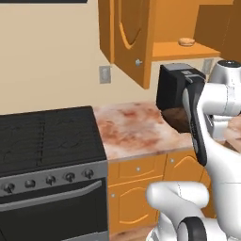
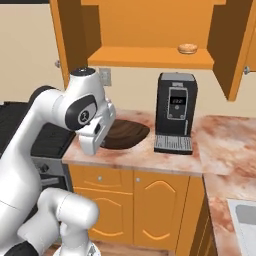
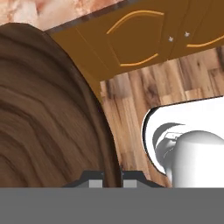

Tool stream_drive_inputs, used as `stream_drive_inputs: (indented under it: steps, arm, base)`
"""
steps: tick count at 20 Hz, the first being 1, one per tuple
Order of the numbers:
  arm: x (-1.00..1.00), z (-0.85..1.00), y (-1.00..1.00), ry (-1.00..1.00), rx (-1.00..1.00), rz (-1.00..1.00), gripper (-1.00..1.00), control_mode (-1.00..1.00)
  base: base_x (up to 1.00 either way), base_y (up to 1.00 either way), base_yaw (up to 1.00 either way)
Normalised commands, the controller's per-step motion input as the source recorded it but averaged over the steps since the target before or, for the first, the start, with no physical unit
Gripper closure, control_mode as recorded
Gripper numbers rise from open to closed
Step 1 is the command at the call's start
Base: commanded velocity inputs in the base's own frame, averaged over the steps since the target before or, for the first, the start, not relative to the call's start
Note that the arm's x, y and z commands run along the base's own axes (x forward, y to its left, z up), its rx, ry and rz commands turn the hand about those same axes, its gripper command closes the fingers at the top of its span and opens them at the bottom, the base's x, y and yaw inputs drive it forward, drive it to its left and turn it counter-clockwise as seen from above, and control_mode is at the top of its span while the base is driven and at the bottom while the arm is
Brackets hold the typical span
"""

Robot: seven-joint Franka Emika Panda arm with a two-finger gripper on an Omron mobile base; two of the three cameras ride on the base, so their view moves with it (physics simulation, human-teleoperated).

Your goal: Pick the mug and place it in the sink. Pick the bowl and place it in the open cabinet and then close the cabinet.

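Gripper [image 3: 112,178] pinches bowl [image 2: 125,134] rim, jaws narrow; bowl lifted just above counter [image 2: 220,142] beside coffee machine [image 2: 175,112]. Cabinet [image 2: 150,30] open, shelf holds pastry [image 2: 187,48]. Bowl placing and door closing remain; mug status unknown.

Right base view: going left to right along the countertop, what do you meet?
stove → bowl, partly behind the arm → coffee machine → bare marbled counter → sink at the lower right corner.
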Motion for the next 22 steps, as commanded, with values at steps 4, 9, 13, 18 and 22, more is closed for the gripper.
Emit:
stream_drive_inputs:
  steps: [4, 9, 13, 18, 22]
  arm:
    - [0.00, 0.00, 0.00, 0.00, 0.00, 0.00, 1.00, 1.00]
    - [0.00, 0.00, 0.00, 0.00, 0.00, 0.00, 1.00, 1.00]
    - [0.00, 0.00, 0.00, 0.00, 0.00, 0.00, 1.00, 1.00]
    - [0.00, 0.00, 0.00, 0.00, 0.00, 0.00, 1.00, 1.00]
    - [0.00, 0.00, 0.00, 0.00, 0.00, 0.00, 1.00, 1.00]
  base:
    - [0.03, -0.67, 0.08]
    - [0.07, -0.64, 0.06]
    - [0.32, -0.09, 0.05]
    - [0.53, 0.12, 0.06]
    - [0.31, -0.14, 0.05]
